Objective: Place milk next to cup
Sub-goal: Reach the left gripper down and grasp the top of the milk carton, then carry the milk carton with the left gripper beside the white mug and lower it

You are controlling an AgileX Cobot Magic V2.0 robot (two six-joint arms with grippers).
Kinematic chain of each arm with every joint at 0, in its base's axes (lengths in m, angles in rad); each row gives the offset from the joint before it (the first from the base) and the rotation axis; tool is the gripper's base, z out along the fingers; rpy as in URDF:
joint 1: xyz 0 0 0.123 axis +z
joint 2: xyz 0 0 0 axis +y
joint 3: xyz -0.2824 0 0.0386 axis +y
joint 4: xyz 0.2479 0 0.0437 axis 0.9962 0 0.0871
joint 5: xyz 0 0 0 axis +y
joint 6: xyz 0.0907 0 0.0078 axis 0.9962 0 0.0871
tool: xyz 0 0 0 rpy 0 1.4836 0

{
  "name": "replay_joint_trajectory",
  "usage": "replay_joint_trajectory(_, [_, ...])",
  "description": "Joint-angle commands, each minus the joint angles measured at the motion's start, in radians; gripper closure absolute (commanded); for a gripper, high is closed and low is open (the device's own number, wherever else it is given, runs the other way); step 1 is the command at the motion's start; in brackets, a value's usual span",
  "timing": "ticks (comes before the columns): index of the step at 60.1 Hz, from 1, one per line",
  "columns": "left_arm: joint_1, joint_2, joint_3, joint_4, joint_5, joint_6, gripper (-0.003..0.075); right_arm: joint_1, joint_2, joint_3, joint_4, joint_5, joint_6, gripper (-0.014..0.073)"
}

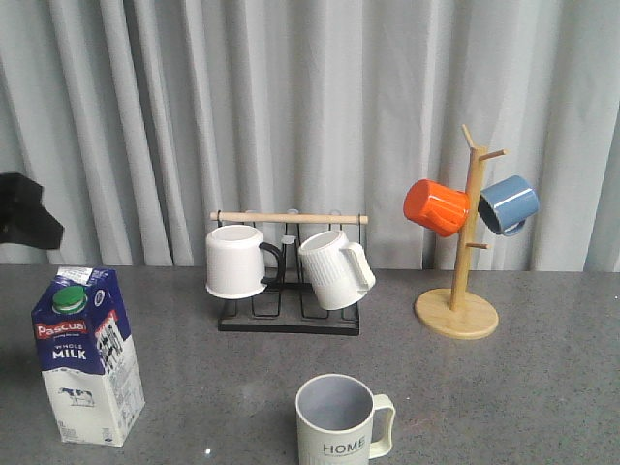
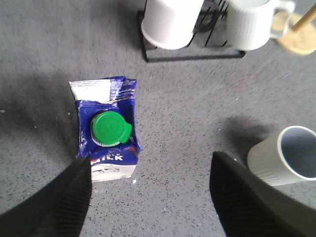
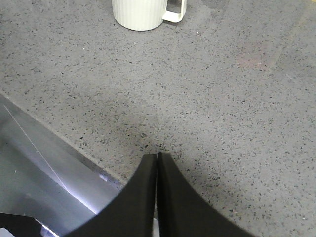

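Note:
The milk (image 1: 87, 354) stands upright at the front left of the table, a blue-and-white carton with a green cap. The cup (image 1: 339, 421), pale with "HOME" on it, stands at the front centre, well apart from the milk. In the left wrist view my left gripper (image 2: 149, 158) is open and empty above the table. The milk (image 2: 106, 128) is just beyond one of its fingers (image 2: 59, 197) and the cup (image 2: 286, 155) is beside the other. My right gripper (image 3: 157, 155) is shut and empty, low over the table's front edge, with the cup (image 3: 138, 12) ahead of it.
A black rack (image 1: 288, 320) at the back centre holds a plain white mug (image 1: 235, 260) and a ribbed white mug (image 1: 334, 269). A wooden mug tree (image 1: 457, 312) at the back right carries an orange mug (image 1: 436, 206) and a blue mug (image 1: 508, 203). A metal table edge (image 3: 39, 163) shows.

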Motion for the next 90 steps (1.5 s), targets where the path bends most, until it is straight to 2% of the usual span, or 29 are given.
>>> replay_joint_trajectory(1, [0.0,0.018,-0.031,-0.011,-0.053,0.0,0.0223,-0.001,0.005,-0.024,0.003,-0.059,0.002,0.0599])
replay_joint_trajectory(28, [0.0,0.143,-0.031,0.025,-0.128,0.0,0.0223,-0.001,0.005,-0.024,0.003,-0.035,0.002,0.0599])
replay_joint_trajectory(63, [-0.001,0.311,-0.031,0.018,-0.134,0.002,0.0236,-0.001,0.005,-0.024,0.003,-0.036,0.007,0.0599])
replay_joint_trajectory(71, [-0.001,0.311,-0.031,0.005,-0.132,0.001,0.0319,-0.001,0.005,-0.024,0.003,-0.036,0.01,0.0599])
replay_joint_trajectory(81, [-0.001,0.275,-0.031,-0.08,-0.135,0.002,0.0519,-0.001,0.005,-0.024,0.003,-0.036,0.01,0.0599])
replay_joint_trajectory(90, [-0.001,0.228,-0.031,-0.224,-0.146,0.041,0.0655,-0.001,0.005,-0.024,0.003,-0.041,0.01,0.0599])
